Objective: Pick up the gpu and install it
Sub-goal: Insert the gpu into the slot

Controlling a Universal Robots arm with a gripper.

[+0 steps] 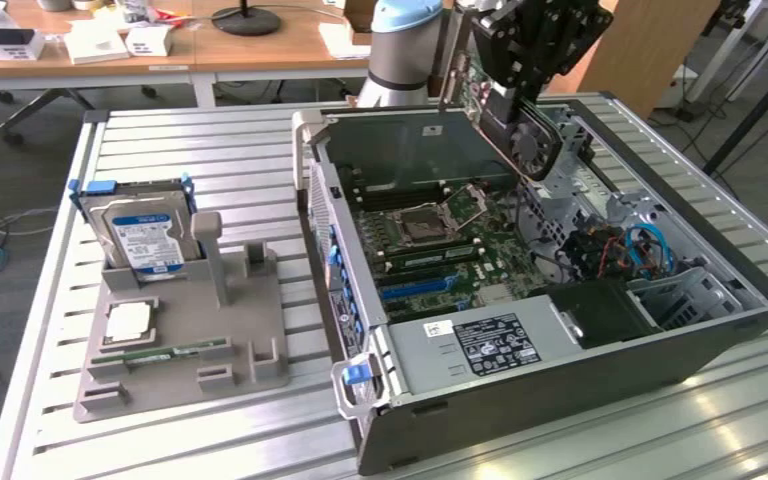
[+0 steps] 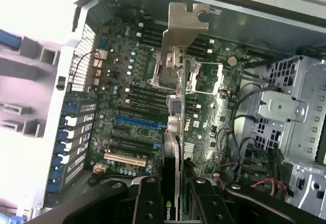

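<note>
- gripper (image 2: 173, 199) is pinching the gpu (image 1: 534, 140): in the wrist view its two black fingers (image 2: 147, 203) press on the card's flat faces, with the card edge-on between them.
- the gpu hangs in the air above the open computer case (image 1: 344, 200), clear of the board below. it is tilted in the exterior view, and its round fan faces the camera.
- its silver bracket (image 2: 184, 23) is the end farthest from the fingers and points towards the case's far wall.
- handling, as a judgement: the card looks light and stiff but fragile. the flat faces near its upper edge seem the safe place to hold, away from the fan and the contact edge. a grip at one end leaves the bracket end free to swing.
- below lies the green motherboard (image 2: 132, 96), with a blue slot (image 2: 137, 120) among darker ones.
- well apart on the slatted table (image 1: 197, 140), a grey fixture (image 1: 184, 340) holds a hard drive (image 1: 144, 235) upright.
</note>
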